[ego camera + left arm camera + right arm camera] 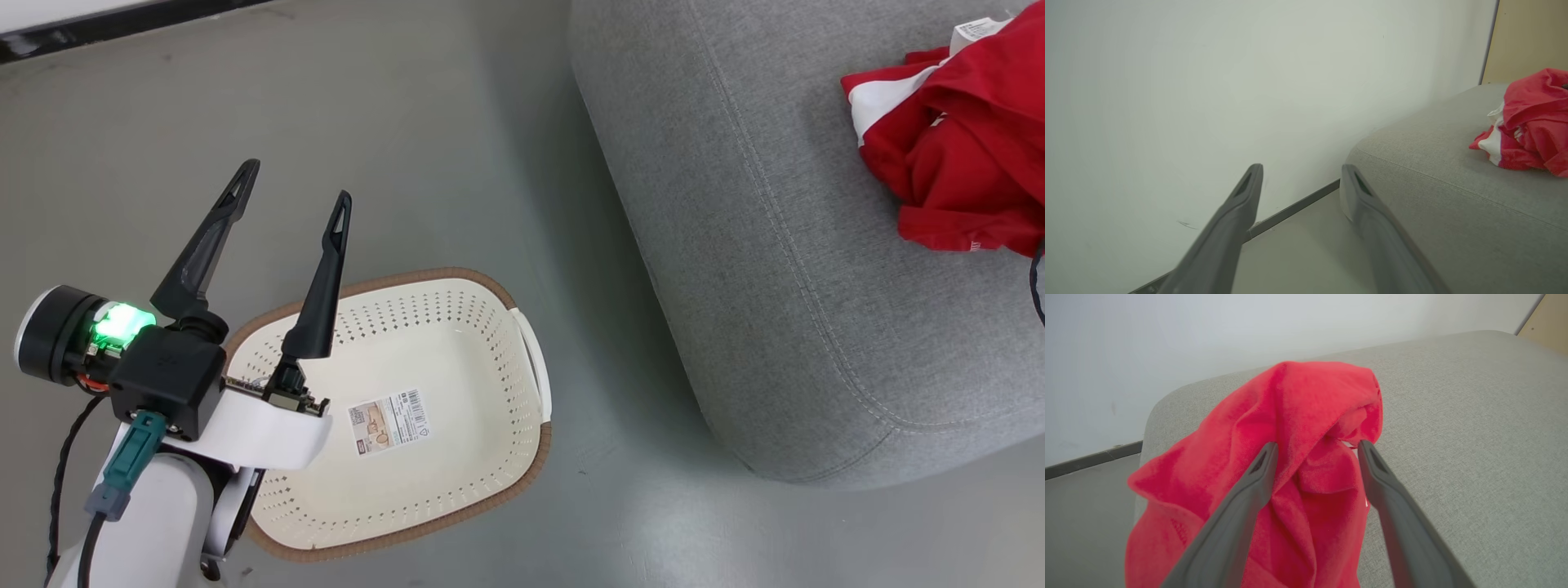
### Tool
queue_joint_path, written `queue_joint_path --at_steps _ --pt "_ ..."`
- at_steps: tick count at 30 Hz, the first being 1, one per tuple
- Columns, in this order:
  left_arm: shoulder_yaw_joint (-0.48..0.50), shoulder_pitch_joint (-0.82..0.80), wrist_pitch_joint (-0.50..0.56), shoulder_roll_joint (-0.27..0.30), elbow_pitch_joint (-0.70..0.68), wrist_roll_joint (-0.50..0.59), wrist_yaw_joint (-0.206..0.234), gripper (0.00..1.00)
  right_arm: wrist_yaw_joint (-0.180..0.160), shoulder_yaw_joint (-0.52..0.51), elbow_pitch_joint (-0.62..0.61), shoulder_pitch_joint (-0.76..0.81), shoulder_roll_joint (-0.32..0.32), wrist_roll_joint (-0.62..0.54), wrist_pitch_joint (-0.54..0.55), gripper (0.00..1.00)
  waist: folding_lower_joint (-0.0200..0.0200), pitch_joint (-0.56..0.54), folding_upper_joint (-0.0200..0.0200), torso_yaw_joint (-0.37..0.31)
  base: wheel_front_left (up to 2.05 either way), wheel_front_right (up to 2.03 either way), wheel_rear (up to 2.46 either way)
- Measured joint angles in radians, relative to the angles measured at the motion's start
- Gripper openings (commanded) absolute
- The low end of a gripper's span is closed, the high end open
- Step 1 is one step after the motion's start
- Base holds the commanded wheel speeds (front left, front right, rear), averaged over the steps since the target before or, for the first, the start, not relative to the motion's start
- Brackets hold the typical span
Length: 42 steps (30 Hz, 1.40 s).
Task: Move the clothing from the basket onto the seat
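The red clothing [963, 147], with a white panel and a small label, lies bunched on the large grey seat [775, 286] at the upper right. In the right wrist view my right gripper [1317, 446] is open, its two fingers standing on either side of a raised fold of the clothing [1290, 416] on the seat [1453, 416]. The cream basket [490, 286] sits on the floor at the lower left and holds nothing but a sticker [390, 420]. My left gripper [294, 184] hangs open and empty above the basket's left rim.
Grey floor [367, 122] runs between the basket and the seat. A white wall with a dark baseboard [1290, 210] stands behind the seat [1453, 196], and a beige panel [1531, 36] rises at its far corner. A dark cable [1035, 278] hangs at the right edge.
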Motion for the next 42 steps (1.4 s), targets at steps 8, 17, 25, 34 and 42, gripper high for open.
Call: queue_joint_path --at_steps 8,17,25,34,42 --pt "0.000 0.000 -0.017 -0.009 0.014 -0.006 0.000 1.00 0.000 0.008 -0.009 0.002 0.002 0.006 -0.033 1.00 0.0000 -0.015 0.0000 -0.014 0.00 0.00 0.00" --pt "0.002 0.000 -0.037 -0.032 0.042 -0.019 0.003 1.00 0.000 0.026 -0.047 0.004 -0.022 0.005 -0.064 1.00 0.0000 -0.045 0.0000 -0.027 0.00 0.00 0.00" --pt "0.034 0.002 -0.058 -0.045 0.097 -0.038 0.032 1.00 0.000 0.060 -0.115 0.003 -0.039 -0.031 -0.084 1.00 0.0000 -0.091 0.0000 -0.029 0.00 0.00 0.00" --pt "0.080 0.042 -0.071 -0.064 0.170 -0.062 0.072 1.00 0.000 0.120 -0.229 0.001 -0.001 -0.103 -0.097 1.00 0.0000 -0.147 0.0000 -0.011 0.00 0.00 0.00" --pt "0.112 0.083 -0.079 -0.083 0.221 -0.062 0.112 1.00 0.000 0.138 -0.310 0.004 0.044 -0.134 -0.100 1.00 0.0000 -0.202 0.0000 0.018 0.00 0.00 0.00"
